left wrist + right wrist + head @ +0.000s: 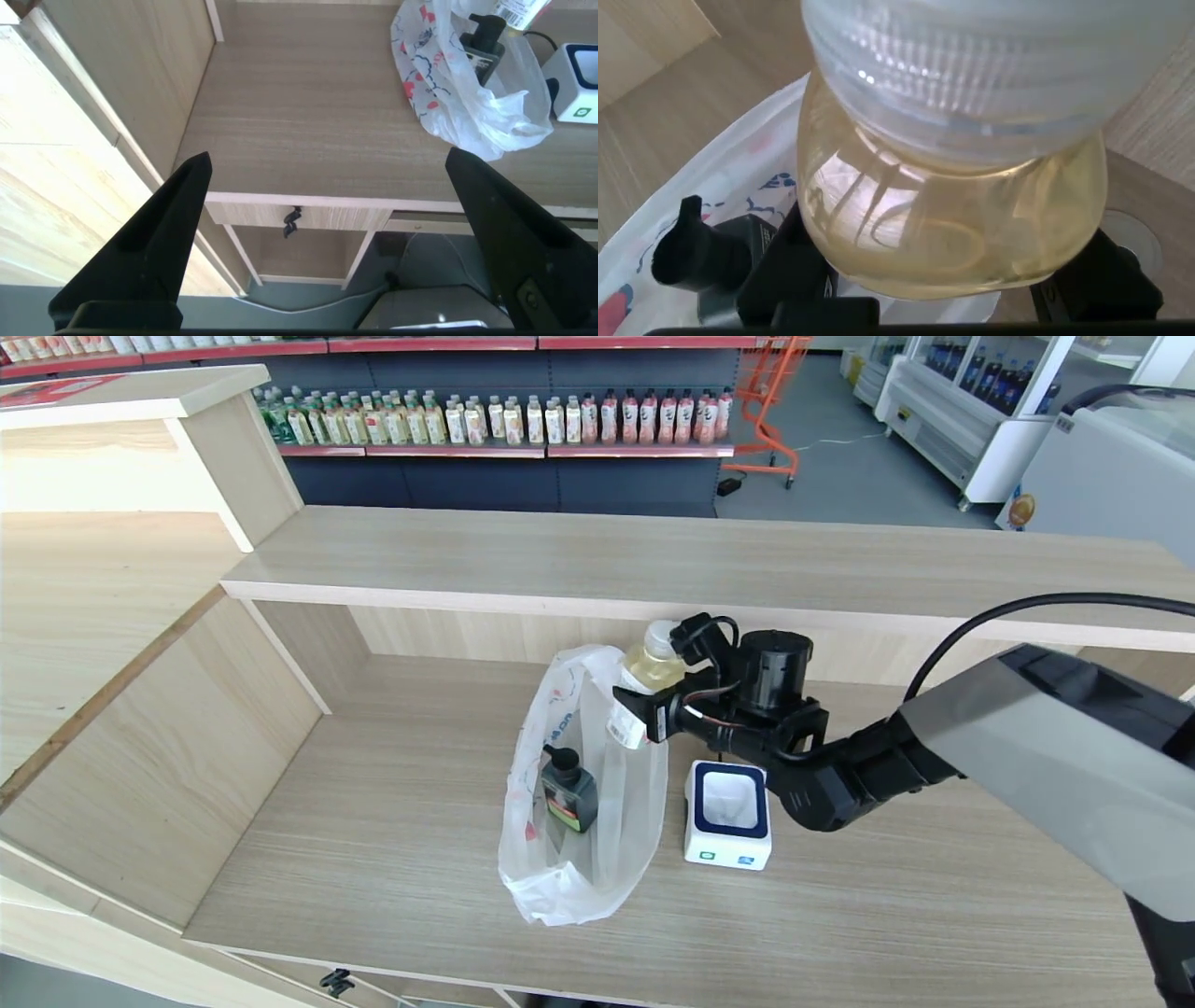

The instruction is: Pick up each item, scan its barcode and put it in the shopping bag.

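Shop shelving stacked with drinks is seen at the back, with a pale wooden tabletop (392, 859) up front where everything's laid out. So, the key bit: a bottle of yellowish liquid (653, 665) is clamped in the right pincer (644, 707). It's held roughly upright, white cap up, with its lower end right at the mouth of the shopping bag (537, 882), on the rim side nearest the scanner (728, 814). The bag's opening lies below the bottle and slightly to the robot's left. A drop-in would probably need to be nudged leftward and down first, otherwise the rim could get snagged, or so it's guessed.

In the right wrist view the bottle (952, 215) is seen cap-first, with the bag (738, 159) underneath it. The left pincer (322, 233) is held with its fingers wide apart and nothing in it, out over the tabletop's near edge and well apart from the bag. So the right arm is clearly the nearer one.

Count-wise: one bag, one scanner just beside it, and two items, meaning the held bottle plus one dark pump bottle (569, 793) standing inside the bag.
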Robot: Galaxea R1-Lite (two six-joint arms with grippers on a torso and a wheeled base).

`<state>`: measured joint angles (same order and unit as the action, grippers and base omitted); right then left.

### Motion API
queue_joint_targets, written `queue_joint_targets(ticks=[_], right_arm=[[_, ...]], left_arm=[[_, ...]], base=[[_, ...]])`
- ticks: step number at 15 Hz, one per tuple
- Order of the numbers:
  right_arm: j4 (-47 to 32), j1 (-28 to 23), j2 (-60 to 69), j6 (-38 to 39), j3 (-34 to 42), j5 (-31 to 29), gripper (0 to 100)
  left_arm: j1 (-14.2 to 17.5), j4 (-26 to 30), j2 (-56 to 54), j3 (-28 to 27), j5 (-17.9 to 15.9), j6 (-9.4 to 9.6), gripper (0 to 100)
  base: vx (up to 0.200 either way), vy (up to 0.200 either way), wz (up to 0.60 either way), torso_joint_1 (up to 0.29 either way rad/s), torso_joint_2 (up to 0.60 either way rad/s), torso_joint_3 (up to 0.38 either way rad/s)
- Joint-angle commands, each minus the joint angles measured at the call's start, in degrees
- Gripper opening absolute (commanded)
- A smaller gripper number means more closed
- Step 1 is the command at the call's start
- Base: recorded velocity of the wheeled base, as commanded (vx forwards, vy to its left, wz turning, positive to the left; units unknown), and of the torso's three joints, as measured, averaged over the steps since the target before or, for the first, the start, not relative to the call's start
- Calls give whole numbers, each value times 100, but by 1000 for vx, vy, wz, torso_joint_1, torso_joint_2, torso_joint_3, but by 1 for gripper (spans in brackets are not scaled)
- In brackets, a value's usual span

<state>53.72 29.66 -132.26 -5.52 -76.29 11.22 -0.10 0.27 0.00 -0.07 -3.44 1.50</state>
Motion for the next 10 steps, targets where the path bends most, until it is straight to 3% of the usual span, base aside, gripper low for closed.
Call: queue_joint_targets(ticks=[1,10], right_arm=[[7,163,-556,-37,-554,30,0],[147,233,-1118,-432,-949,30,0]], left_arm=[[1,0,0,-1,1,-1,100],[1,0,0,7,1,-1,100]], base=[[0,0,0,0,0,0],[0,0,0,0,0,0]])
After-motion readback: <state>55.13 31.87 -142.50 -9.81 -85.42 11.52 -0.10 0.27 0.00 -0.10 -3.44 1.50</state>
